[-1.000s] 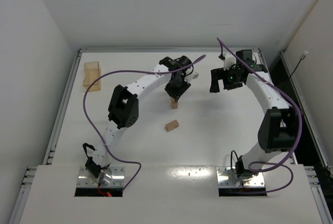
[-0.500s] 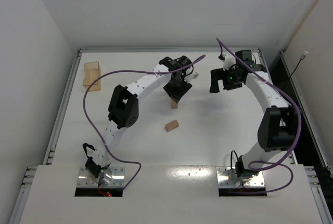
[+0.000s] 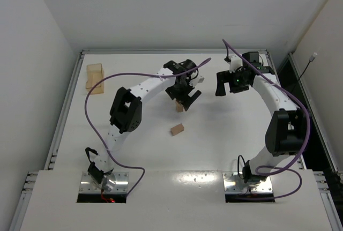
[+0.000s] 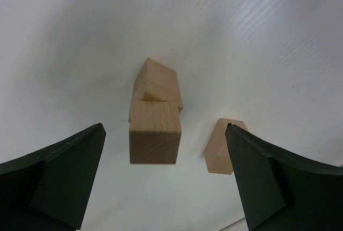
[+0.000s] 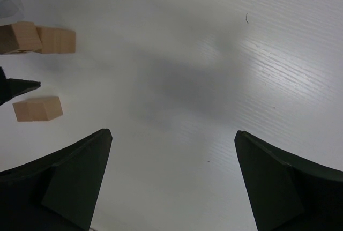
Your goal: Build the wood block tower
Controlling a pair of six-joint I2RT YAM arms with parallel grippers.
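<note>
The left gripper (image 3: pixel 186 99) hangs directly over the slim column of small light-tan wooden cubes (image 4: pixel 154 132), its 2 black jaws spread wide on either side of the top cube and touching nothing. That column stands upright on the white table (image 3: pixel 134 150) a little beyond the middle, its top cube turned slightly against the ones beneath, with 1 loose light-tan wooden block (image 4: pixel 223 147) lying near it on the side towards the arm bases and a flat rectangular tan tray (image 3: pixel 95 75) well apart at the far left corner. The right gripper (image 5: pixel 172 134) hovers above bare table to the right of the column, jaws likewise wide apart and empty.
</note>
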